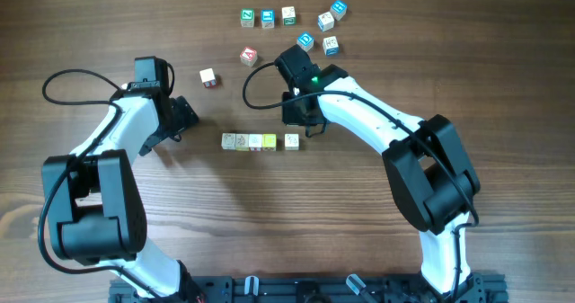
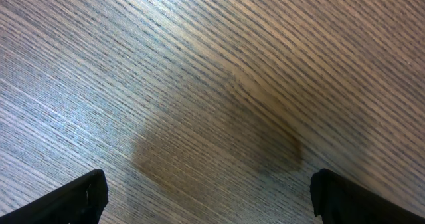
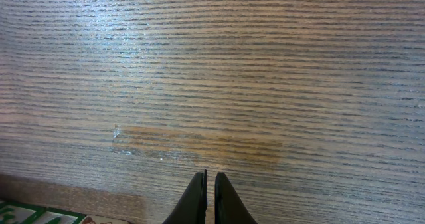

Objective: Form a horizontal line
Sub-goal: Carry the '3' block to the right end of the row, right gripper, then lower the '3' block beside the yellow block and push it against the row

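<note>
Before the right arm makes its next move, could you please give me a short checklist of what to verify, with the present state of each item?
1. Right gripper shut and empty: ok, its fingers are together with nothing between them.
2. Left gripper out of the way: ok, it is open over bare table, left of the row.
3. Row straight: ok, the cubes lie level in the overhead view.
4. Row without gaps: not ok, the rightmost cube stands apart from the yellow cube.
5. Right gripper clear of the rightmost cube: ok, its fingertips are over bare table.
</note>
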{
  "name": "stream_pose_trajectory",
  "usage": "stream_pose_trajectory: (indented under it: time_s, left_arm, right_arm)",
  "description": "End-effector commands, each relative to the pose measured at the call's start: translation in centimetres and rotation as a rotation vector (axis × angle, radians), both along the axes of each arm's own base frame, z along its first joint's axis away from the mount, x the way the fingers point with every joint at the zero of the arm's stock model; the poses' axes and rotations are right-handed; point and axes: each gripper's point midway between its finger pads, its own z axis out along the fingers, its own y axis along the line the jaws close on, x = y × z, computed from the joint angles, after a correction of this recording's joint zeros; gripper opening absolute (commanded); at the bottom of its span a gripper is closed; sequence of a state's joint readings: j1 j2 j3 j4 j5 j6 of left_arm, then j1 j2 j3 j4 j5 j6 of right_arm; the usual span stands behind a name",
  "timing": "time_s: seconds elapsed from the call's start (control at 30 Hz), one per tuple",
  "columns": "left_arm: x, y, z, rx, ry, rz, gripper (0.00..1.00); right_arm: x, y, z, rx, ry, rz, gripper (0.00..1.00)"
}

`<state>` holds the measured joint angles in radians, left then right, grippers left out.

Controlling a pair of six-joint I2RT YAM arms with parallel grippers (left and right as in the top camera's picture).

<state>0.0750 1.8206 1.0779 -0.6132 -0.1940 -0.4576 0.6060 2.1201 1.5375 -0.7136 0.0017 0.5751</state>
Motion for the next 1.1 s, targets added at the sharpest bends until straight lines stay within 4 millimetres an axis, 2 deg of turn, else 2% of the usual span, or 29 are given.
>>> stream_pose_trajectory:
  time_s: [0.0,0.3,0.6,1.07]
  left_arm:
    - [-0.3,0.1,-0.4,0.004,0.013,0.002,1.0]
    - [-0.3,0.1,-0.4,0.004,0.013,0.002,1.0]
    - [-0.3,0.1,-0.4,0.004,0.013,0.002,1.0]
    - [-0.3,0.1,-0.4,0.004,0.013,0.002,1.0]
  right_arm:
    - [0.1,-0.3,1.0,-0.006,-0.027,-0.005,0.07]
    - [-1.3,-1.3,0.5,-0.047,0.035,-0.005,0.08]
    - [-4.7,-0.4,0.3,0.021,0.194,0.028,0.08]
    - [-5.7,0.6,0.4,0.057,0.233,0.025,0.06]
